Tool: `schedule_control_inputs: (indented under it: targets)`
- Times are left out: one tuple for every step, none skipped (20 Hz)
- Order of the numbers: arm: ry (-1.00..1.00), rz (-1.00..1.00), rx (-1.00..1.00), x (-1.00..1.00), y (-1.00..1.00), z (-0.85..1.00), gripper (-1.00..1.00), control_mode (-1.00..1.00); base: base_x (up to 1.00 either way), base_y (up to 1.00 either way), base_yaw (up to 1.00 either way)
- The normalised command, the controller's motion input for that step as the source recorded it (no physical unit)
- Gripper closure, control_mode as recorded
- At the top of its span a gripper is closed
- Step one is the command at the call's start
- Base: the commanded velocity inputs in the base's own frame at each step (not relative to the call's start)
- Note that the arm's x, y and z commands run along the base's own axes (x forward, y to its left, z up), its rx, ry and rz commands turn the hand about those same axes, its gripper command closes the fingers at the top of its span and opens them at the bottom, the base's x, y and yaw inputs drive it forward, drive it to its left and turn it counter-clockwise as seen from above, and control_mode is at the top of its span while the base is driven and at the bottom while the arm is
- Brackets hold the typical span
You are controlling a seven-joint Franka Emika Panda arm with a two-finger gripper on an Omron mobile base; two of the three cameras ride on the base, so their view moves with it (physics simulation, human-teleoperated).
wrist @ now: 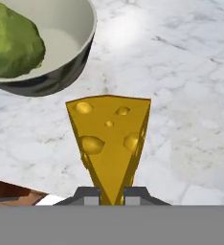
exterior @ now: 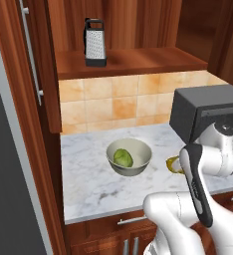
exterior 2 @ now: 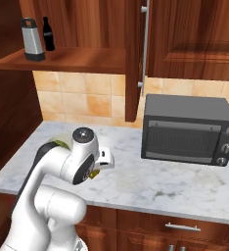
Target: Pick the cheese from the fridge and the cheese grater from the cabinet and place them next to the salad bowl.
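Note:
My gripper [wrist: 111,194] is shut on the cheese [wrist: 109,143], a yellow-orange wedge with holes, and grips its narrow end. The wedge hangs just above the marble counter [wrist: 181,72], close beside the salad bowl [wrist: 68,38]. In the left base view the cheese [exterior: 174,164] peeks out from behind my arm, to the right of the pale bowl [exterior: 138,167] with green salad. The cheese grater [exterior: 95,43] stands upright on the shelf of the open cabinet [exterior: 133,60], high above the counter. It also stands at the upper left of the right base view, the grater [exterior 2: 32,39].
A dark cola bottle [exterior 2: 48,34] stands on the shelf behind the grater. A dark toaster oven [exterior 2: 187,128] occupies the counter's right side. The open cabinet door [exterior: 36,64] juts out on the left, beside the grey fridge [exterior: 9,174]. Drawer fronts run below the counter edge.

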Motion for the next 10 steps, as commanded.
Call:
schedule_control_inputs:
  targets:
    - [-0.03,0.0,0.0,0.38,0.0,-0.34,1.0,-1.0,0.0,0.0,0.0]
    - [-0.04,0.0,0.0,0.45,0.0,-0.34,1.0,-1.0,0.0,0.0,0.0]
    - [-0.04,0.0,0.0,0.46,0.0,-0.33,1.0,-1.0,0.0,0.0,0.0]
    - [-0.03,0.0,0.0,0.43,0.0,-0.28,1.0,-1.0,0.0,0.0,0.0]
    - [-0.01,0.01,0.0,0.31,0.0,-0.07,1.0,-1.0,0.0,0.0,0.0]
    - [0.0,0.06,0.0,0.21,-0.04,0.0,1.0,-1.0,0.0,0.0,0.0]
    - [0.0,0.12,0.0,0.14,-0.05,0.0,1.0,-1.0,0.0,0.0,0.0]
    - [0.0,0.18,0.0,0.09,-0.1,0.0,1.0,-1.0,0.0,0.0,0.0]
    - [0.0,0.2,0.0,0.04,-0.11,0.0,1.0,-1.0,0.0,0.0,0.0]
    - [0.0,0.2,0.0,0.04,-0.07,0.0,1.0,-1.0,0.0,0.0,0.0]
